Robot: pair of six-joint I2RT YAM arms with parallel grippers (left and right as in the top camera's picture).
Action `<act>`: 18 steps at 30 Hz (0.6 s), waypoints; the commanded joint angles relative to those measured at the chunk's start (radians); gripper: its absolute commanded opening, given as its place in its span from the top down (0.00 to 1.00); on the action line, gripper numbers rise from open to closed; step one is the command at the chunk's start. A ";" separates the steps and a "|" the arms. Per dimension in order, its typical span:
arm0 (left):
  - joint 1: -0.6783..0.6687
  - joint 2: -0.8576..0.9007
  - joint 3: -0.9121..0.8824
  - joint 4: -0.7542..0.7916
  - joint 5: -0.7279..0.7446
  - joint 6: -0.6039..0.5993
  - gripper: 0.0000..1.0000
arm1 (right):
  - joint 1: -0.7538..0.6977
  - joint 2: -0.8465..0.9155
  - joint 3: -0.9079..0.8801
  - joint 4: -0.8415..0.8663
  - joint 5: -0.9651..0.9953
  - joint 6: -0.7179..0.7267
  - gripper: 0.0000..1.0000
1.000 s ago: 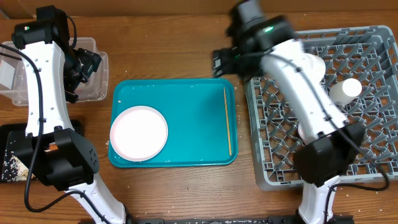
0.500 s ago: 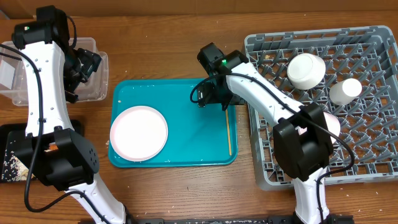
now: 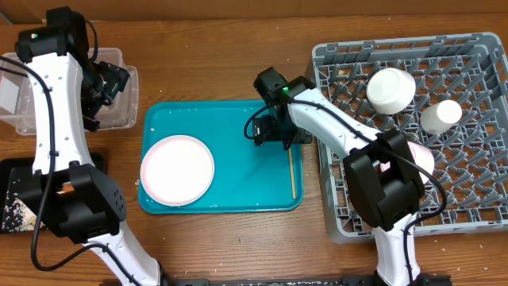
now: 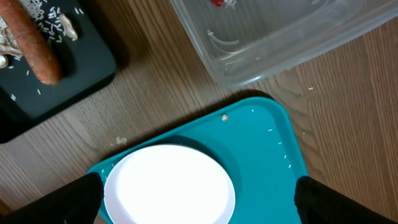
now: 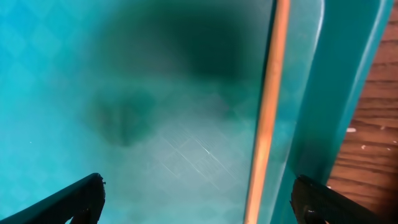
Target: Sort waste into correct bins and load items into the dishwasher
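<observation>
Wooden chopstick [image 5: 268, 112], between spread right jaws, on teal tray [image 5: 124, 93]

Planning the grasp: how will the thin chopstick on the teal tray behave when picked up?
The chopstick is probably stiff and light: thin, straight, wooden-looking. Lying flat beside the teal tray rim, it may roll or slip when pinched.

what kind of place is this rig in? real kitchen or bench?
Probably a bench mock-up of a dish-clearing station, not a real kitchen: a grey dish rack sits directly on a wooden table beside a teal tray holding a white plate, plus a clear tub and a black tray.
</observation>
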 commanded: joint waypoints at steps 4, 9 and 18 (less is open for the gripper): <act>-0.002 -0.030 -0.005 -0.002 0.000 -0.021 0.00 | 0.001 0.000 -0.072 0.035 -0.043 0.009 0.04; -0.002 -0.030 -0.005 -0.001 0.000 -0.021 0.00 | 0.004 0.000 -0.112 0.034 -0.060 0.011 0.21; -0.002 -0.030 -0.005 -0.001 0.000 -0.021 0.00 | 0.028 0.000 -0.113 0.034 -0.053 0.020 0.80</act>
